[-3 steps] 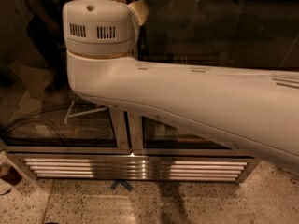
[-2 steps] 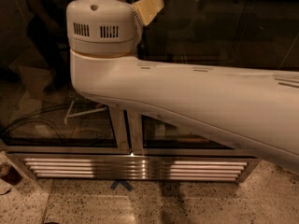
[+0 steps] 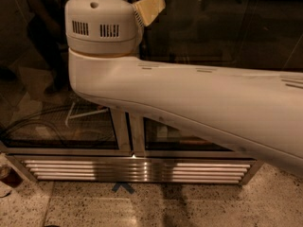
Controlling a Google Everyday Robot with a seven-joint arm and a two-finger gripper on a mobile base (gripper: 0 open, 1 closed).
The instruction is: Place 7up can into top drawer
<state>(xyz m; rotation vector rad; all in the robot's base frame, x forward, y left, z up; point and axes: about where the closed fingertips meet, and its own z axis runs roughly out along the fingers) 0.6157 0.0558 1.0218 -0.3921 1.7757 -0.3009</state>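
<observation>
Arm spans the view; gripper mostly hidden, can not seen.
Only a tan part of the gripper (image 3: 149,8) shows, at the top, just behind and to the right of the round joint (image 3: 102,25). It is open and holding nothing, but where the can lies relative to it cannot be told. The white arm (image 3: 199,103) runs from the joint at upper left down across to the right edge, widening as it goes. Behind it stand glass doors (image 3: 61,122). Below it is a metal grille (image 3: 137,170), then speckled floor (image 3: 199,207) with a blue mark (image 3: 123,188).
</observation>
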